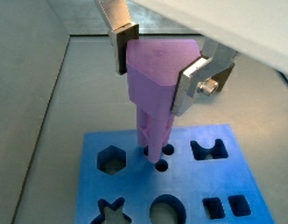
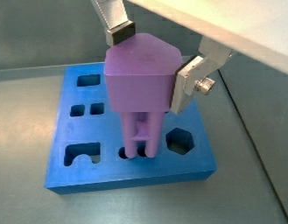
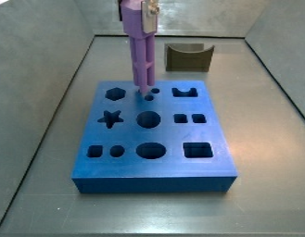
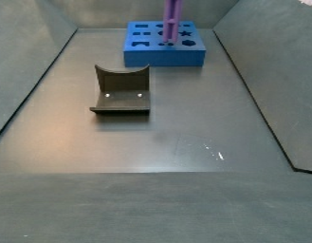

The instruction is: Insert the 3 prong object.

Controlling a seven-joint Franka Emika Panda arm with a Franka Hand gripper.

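One piece: slim light-purple plastic 3 prong object [image 3: 140, 51], upright, tips at blue block's [image 3: 155, 176] small holes
Gripper [image 2: 156, 59]: clamped on piece's top
Olive-brown notched block [image 3: 189, 57]: 1 o'clock, apart

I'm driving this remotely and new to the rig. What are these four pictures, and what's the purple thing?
One robot arm ends in a gripper with two silver fingers. Two pictures look down from its wrist; two come from cameras fixed beside the table. The gripper, above the blue block, holds the purple 3 prong object upright, its tips at the small round holes in the block. The block has other shaped holes too. An olive-brown notched block lies apart on the grey floor.
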